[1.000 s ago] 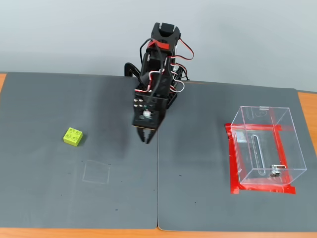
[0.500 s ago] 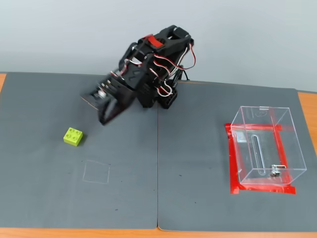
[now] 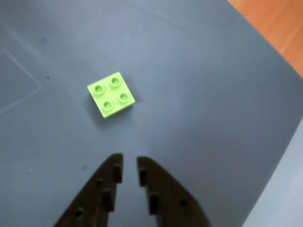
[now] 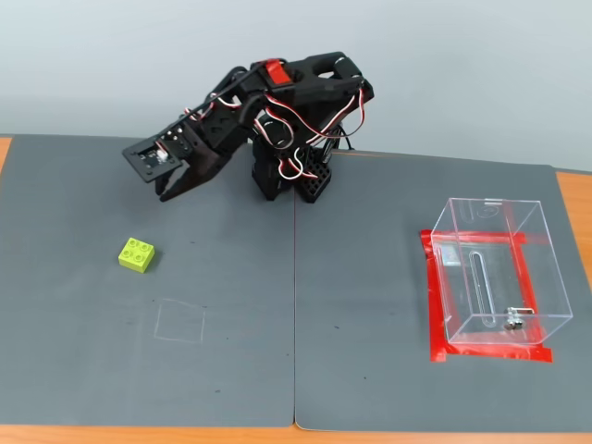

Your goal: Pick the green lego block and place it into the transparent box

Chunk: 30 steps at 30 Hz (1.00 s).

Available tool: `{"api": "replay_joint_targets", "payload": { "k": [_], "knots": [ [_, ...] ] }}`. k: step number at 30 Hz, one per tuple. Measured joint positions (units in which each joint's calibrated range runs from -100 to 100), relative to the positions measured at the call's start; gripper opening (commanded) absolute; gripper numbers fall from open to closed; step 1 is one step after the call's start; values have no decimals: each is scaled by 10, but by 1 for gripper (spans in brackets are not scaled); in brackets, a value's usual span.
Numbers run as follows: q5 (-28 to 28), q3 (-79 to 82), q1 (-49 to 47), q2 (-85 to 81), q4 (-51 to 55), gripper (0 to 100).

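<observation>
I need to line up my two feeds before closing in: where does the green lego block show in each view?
Wrist view: green lego block sits left of centre in the upper half, above the gripper.
Fixed view: green lego block lies at left, below the gripper.
Shared landmark: the dark grey mat under it.

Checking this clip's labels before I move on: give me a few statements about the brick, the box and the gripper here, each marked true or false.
1. The green lego block lies on the grey mat, studs up. True.
2. The gripper holds the block. False: it hangs apart from it, holding nothing.
3. The transparent box stands inside a red tape outline. True.
4. The block is inside the box. False: it lies far to the box's left in the fixed view.
</observation>
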Motion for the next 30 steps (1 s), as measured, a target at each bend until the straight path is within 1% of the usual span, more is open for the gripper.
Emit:
{"api": "replay_joint_targets", "payload": {
  "k": [3, 6, 8, 10, 14, 19, 20, 25, 30],
  "knots": [
    [7, -33, 13, 59, 0, 21],
    [25, -73, 15, 120, 0, 25],
    [36, -99, 14, 160, 0, 26],
    [59, -134, 15, 220, 0, 26],
    [65, -172, 15, 295, -6, 26],
    [63, -181, 15, 343, -41, 26],
    [60, -181, 15, 349, -50, 26],
    [5, -181, -6, 353, -77, 25],
    [-84, -181, -41, 353, -77, 25]
  ]
}}
